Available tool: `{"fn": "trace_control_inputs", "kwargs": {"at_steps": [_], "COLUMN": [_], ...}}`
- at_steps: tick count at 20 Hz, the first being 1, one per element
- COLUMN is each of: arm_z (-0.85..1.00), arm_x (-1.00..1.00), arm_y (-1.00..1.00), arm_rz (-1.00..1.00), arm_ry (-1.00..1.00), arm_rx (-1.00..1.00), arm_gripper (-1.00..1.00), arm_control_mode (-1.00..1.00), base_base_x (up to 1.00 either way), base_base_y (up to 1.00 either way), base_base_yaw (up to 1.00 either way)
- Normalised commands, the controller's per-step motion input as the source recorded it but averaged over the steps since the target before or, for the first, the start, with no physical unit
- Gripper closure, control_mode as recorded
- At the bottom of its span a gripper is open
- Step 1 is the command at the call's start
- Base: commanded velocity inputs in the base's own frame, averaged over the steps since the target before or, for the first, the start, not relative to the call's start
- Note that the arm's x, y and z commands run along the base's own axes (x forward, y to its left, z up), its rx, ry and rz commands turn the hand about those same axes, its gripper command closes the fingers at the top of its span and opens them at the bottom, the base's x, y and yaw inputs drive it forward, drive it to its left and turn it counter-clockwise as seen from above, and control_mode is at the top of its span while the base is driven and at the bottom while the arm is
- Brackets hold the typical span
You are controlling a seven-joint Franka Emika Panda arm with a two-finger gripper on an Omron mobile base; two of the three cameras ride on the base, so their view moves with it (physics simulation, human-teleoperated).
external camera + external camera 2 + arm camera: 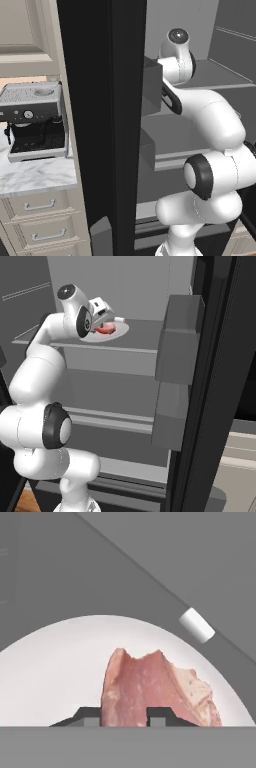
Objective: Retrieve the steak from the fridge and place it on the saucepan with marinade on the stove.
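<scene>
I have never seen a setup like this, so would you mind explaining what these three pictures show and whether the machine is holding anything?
This is a rendered kitchen with a white robot arm reaching into an open black fridge. Two pictures come from cameras on the robot's base, behind it to the left and right; the third looks along the gripper itself. On a grey fridge shelf sits a round white plate with a raw steak on it. In the hand view the two dark fingertips stand on either side of the steak's near end, closed against it. A small white cylinder lies beyond the plate. An espresso machine stands on the counter left of the fridge.
</scene>
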Motion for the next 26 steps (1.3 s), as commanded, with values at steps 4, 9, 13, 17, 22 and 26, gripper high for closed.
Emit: {"fn": "trace_control_inputs", "kwargs": {"at_steps": [4,9,13,17,22,26], "arm_z": [0.05,0.31,0.4,0.09,-0.01,0.07], "arm_x": [-0.1,-0.57,-0.96,-1.0,-1.0,-1.0], "arm_y": [0.0,0.0,-0.04,-0.16,-0.14,-0.03], "arm_rz": [0.01,0.01,0.05,0.12,0.16,0.08], "arm_ry": [0.0,-0.01,-0.09,-0.16,-0.2,-0.14], "arm_rx": [0.0,0.0,0.01,0.11,0.17,0.16], "arm_gripper": [1.0,1.0,1.0,1.0,1.0,1.0], "arm_control_mode": [-1.0,-1.0,-1.0,-1.0,-1.0,-1.0], "base_base_x": [0.0,0.0,0.0,0.0,0.0,0.0], "base_base_y": [0.0,0.0,0.0,0.0,0.0,0.0], "base_base_yaw": [0.0,0.0,0.0,0.0,0.0,0.0]}}
